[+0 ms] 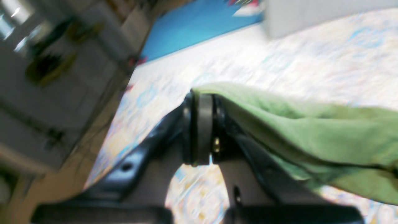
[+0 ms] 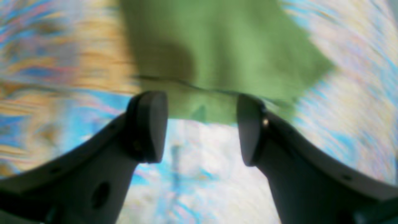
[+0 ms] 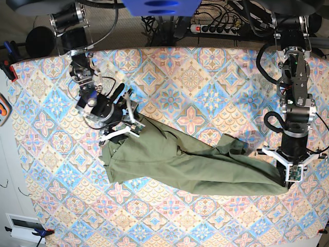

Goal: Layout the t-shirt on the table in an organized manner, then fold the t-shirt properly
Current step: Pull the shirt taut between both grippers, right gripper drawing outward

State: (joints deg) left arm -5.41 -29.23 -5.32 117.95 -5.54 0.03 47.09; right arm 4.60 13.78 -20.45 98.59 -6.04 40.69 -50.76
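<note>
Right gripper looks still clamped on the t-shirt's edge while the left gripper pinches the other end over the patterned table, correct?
Not quite. The right gripper is open: the right wrist view shows its jaws spread apart, with the t-shirt edge lying free between and beyond them. The rest stands: the left gripper is shut on the other end of the shirt over the table.

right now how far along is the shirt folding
Early. Done: the t-shirt is drawn into a long band across the table, still bunched, with no fold made. In hand: the left pincer is shut on one end, while the right pincer stands open at the other. Left: flattening, then folding.
</note>
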